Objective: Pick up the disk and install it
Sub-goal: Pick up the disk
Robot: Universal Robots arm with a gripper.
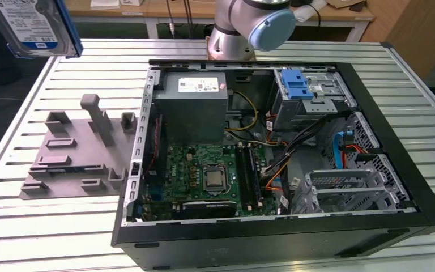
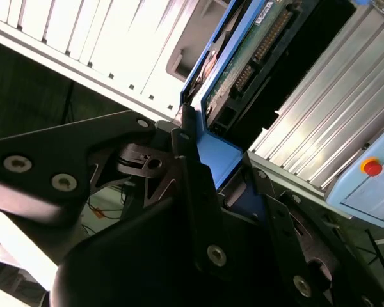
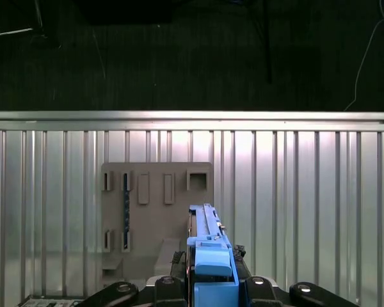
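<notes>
The disk (image 1: 34,25), a silver drive with a white-and-blue label in a blue caddy, hangs high over the table at the exterior view's far left. In the first wrist view the disk (image 3: 208,246) is seen edge-on above the grey fixture block (image 3: 157,217). My gripper (image 3: 211,284) is shut on its blue caddy end. The second wrist view shows the black fingers (image 2: 191,173) clamping the blue caddy of the disk (image 2: 243,57), whose circuit-board side faces the camera.
An open black computer case (image 1: 278,226) lies on the slatted metal table (image 1: 51,226), with a motherboard, a power supply and a drive bay with a blue latch on top. The fixture block (image 1: 81,147) sits to the case's left in the exterior view. The arm's base (image 1: 237,34) stands behind the case.
</notes>
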